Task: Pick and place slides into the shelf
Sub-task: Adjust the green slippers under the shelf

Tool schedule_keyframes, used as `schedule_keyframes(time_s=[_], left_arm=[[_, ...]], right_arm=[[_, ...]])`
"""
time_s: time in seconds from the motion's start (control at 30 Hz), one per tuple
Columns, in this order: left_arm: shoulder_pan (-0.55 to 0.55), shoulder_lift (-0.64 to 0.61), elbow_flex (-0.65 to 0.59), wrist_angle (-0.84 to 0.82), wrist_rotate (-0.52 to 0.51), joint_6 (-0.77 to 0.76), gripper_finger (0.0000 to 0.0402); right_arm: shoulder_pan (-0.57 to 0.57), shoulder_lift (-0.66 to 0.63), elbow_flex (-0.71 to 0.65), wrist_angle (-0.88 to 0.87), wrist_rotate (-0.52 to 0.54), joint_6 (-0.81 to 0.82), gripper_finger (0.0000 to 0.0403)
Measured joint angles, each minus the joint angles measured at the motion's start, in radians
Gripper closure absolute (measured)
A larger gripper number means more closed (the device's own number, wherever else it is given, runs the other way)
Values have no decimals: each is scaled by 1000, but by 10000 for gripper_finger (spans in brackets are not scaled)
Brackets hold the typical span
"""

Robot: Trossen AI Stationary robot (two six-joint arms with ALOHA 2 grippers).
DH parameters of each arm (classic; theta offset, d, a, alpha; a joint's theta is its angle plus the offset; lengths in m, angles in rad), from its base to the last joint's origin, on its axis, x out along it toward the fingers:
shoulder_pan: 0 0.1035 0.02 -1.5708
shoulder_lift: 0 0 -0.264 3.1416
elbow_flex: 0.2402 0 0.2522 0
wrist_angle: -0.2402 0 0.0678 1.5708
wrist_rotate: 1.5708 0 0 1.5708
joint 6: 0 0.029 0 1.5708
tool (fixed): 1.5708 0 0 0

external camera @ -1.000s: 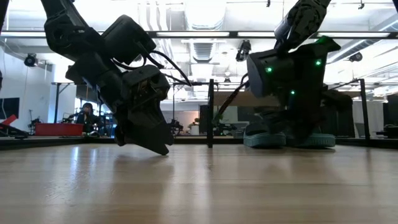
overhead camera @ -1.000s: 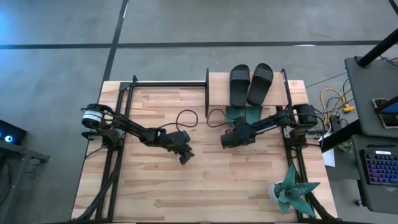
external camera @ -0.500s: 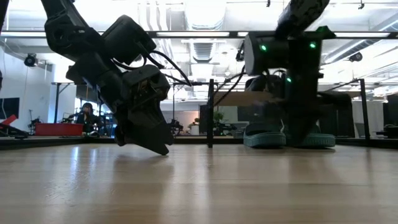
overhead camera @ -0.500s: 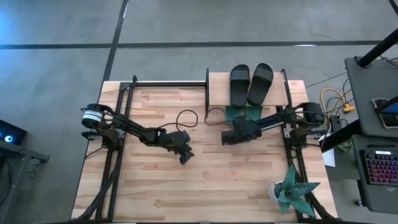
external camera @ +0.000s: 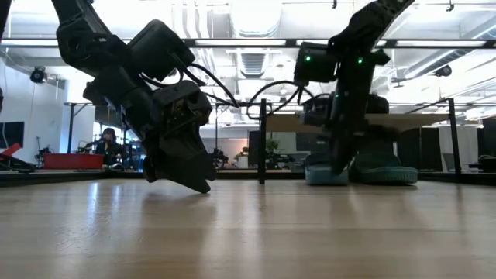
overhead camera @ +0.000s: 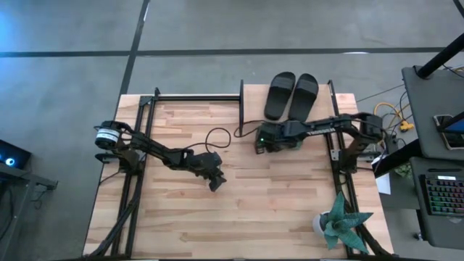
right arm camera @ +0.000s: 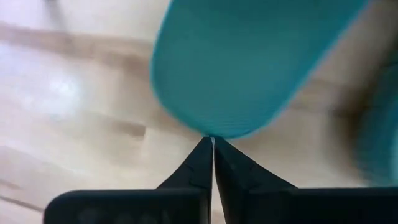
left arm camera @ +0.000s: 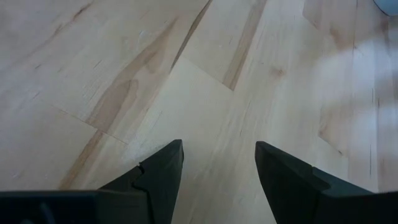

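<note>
The matte black pair of slides lies on the small plywood-topped shelf beyond the closed, empty right tool, the teal-green pair underneath just ahead of its tips, apparently nearly placed; the left tool waits open, empty.

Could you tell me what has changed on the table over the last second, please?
The right gripper, shut, swung slightly left at the shelf front, its fingertips now at the heel of a teal slide on the lower level. The black slides on top shifted slightly. The left gripper stayed open, low over the table; the plant did not move.
</note>
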Motion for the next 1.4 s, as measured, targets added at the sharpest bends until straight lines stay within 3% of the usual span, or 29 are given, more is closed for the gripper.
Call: schedule_keyframes(time_s=[0.17, 0.4, 0.63, 0.87, 1.23, 1.4], left_arm=[[0, 0, -1, 0, 0, -1, 210], [0, 0, -2, 0, 1, 0, 210], [0, 0, -2, 0, -3, 5, 210], [0, 0, -3, 0, -4, 8, 210], [0, 0, -3, 0, -5, 1, 210], [0, 0, -3, -1, -6, 1, 210]], right_arm=[[10, 35, -1, 39, -12, 19, 394], [58, 8, 7, 32, 97, 75, 394], [73, 33, 7, 41, 111, 92, 394], [75, 48, 8, 60, 218, 92, 394], [97, 49, 7, -174, 311, 215, 394], [111, 48, 8, -187, 322, 199, 394]])
